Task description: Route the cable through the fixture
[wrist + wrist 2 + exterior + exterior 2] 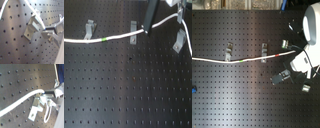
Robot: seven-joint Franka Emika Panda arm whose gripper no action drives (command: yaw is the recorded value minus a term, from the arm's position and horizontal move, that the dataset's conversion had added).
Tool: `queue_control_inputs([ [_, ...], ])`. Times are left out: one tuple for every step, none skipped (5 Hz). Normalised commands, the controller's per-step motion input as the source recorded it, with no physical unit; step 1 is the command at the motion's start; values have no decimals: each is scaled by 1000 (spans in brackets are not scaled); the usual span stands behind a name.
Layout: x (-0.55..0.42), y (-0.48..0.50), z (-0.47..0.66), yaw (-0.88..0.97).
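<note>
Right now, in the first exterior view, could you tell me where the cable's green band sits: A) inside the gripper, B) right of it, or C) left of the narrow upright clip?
C: the green band lies on the cable left of the fixture.

I saw the cable (119, 36), a thin white cord, stretched across the black pegboard from the first exterior view's left edge, rising toward the upper right. Its green band sat between the two clips on that side. The fixture (133, 32), a narrow upright grey strip, stood touching the cable, which crossed its lower part.
</note>
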Motion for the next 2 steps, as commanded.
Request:
queue_control_inputs([
  [-101,106,0,54],
  [-237,117,-1,171],
])
